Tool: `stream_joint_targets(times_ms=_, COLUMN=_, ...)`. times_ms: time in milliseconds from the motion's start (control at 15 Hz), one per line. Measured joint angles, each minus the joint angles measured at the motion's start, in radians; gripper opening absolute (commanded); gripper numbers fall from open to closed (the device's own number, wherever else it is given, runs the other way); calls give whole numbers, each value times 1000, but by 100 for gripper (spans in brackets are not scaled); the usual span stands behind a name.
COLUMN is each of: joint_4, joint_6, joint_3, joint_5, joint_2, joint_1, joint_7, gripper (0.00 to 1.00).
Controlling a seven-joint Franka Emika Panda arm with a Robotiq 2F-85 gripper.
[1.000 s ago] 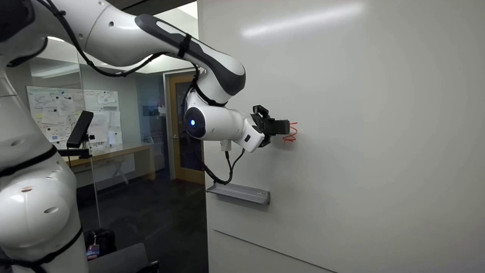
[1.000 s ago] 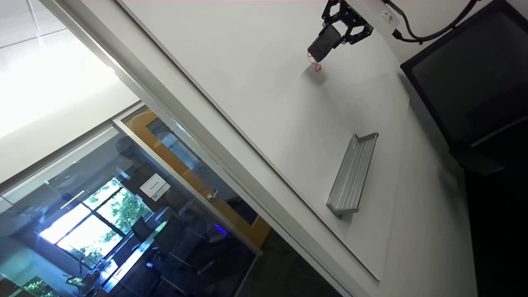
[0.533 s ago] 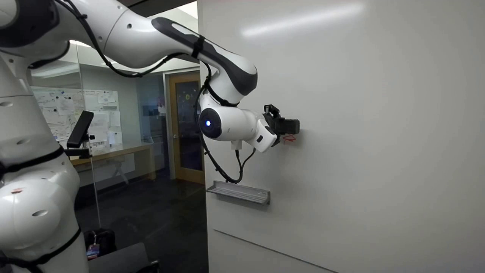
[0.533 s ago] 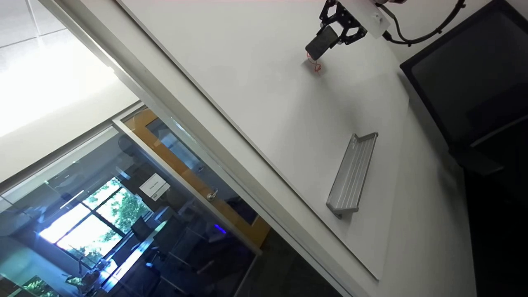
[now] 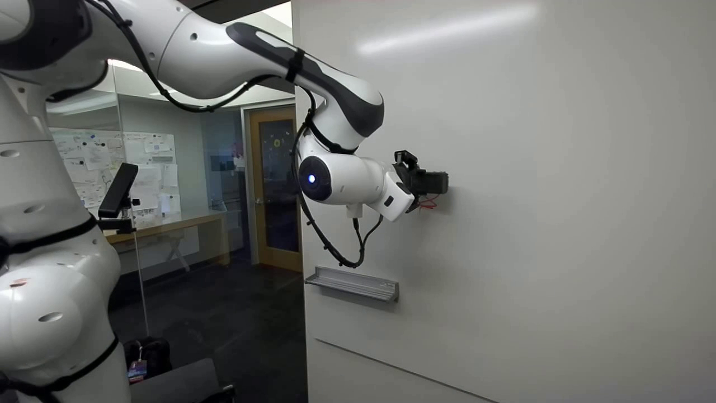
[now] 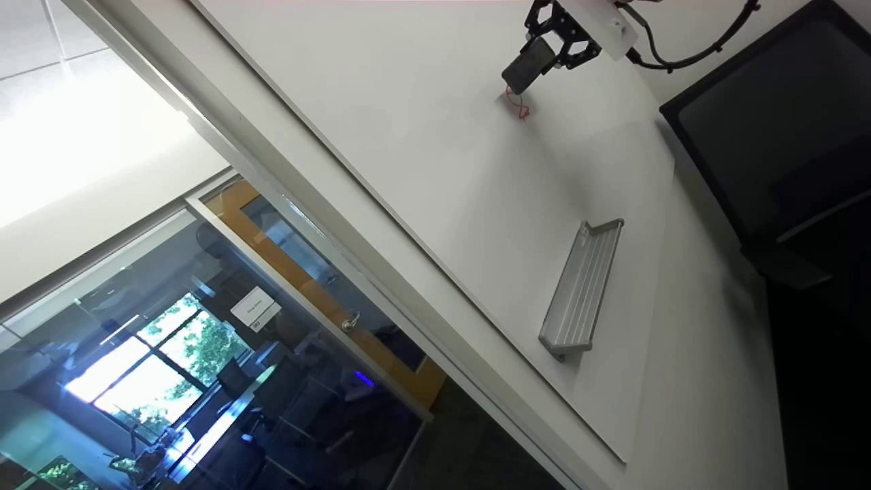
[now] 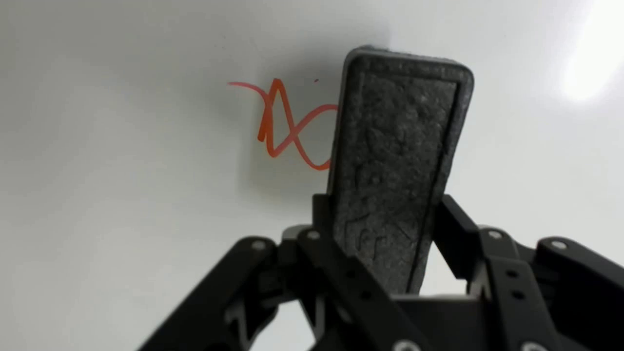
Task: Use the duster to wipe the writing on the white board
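A small red hand-drawn squiggle (image 7: 294, 132) is standing out on a very large glossy white board (image 5: 559, 235). Just beside the squiggle, and covering part of it in the wrist view, a flat oblong dark grey duster (image 7: 395, 156) is jutting end-on toward the board; whether its far end is touching the surface, I cannot tell. A black jointed gripper (image 7: 385, 214) is holding the duster, its jaws clenching the two long sides. A soft grey shadow (image 7: 287, 190) is falling around the squiggle. In both exterior views, the duster is appearing just above the visible strokes of the squiggle.

A glossy white robot arm (image 5: 212, 64) is standing to the left of the squiggle in an exterior view, and a looped black cable (image 5: 347, 263) is hanging lower left of the squiggle. In both exterior views, a grey ribbed ledge (image 5: 355, 286) is sitting on the board, below the squiggle and well apart from it. Left of the squiggle, a brown wooden door (image 5: 278, 187) is showing in an exterior view. Right of the squiggle in an exterior view, a black-framed dark panel (image 6: 769, 129) is standing.
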State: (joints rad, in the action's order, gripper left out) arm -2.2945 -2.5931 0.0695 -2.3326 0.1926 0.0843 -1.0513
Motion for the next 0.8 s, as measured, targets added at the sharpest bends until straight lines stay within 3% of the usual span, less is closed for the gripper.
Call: stream_joint_targets(times_ms=800, joint_4=135, joint_6=58, joint_3=1, joint_5=103, joint_2=-136, joint_1=2, joint_7=133, gripper=30)
